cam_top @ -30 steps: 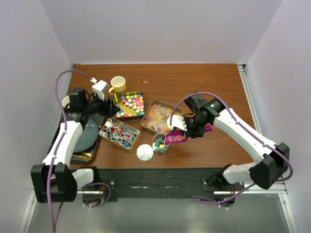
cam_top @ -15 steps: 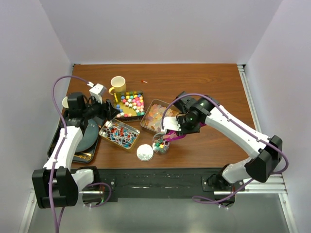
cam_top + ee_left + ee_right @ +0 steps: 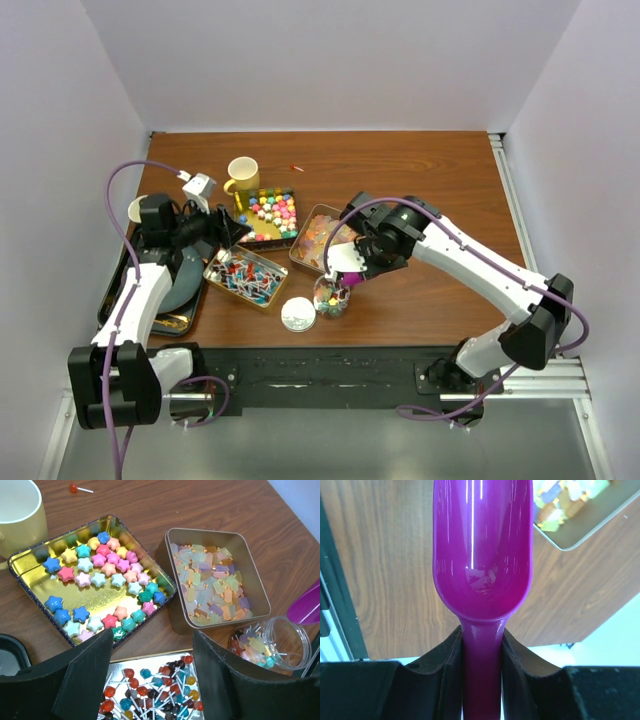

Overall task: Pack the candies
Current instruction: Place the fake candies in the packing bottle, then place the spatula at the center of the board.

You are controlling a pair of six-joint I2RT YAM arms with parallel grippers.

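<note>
At wrist view, empty purple scoop (image 3: 481, 555) gripped by right end effector (image 3: 481, 636); left end effector (image 3: 150, 647) open.

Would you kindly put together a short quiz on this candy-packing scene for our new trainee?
1. True or false: the right hand grips the purple scoop by its handle.
2. Which shape are the candies in the gold tin? A balls, B stars, C cubes.
3. What does the left hand hold?
Key: 1 true; 2 B; 3 nothing, it is open.
</note>
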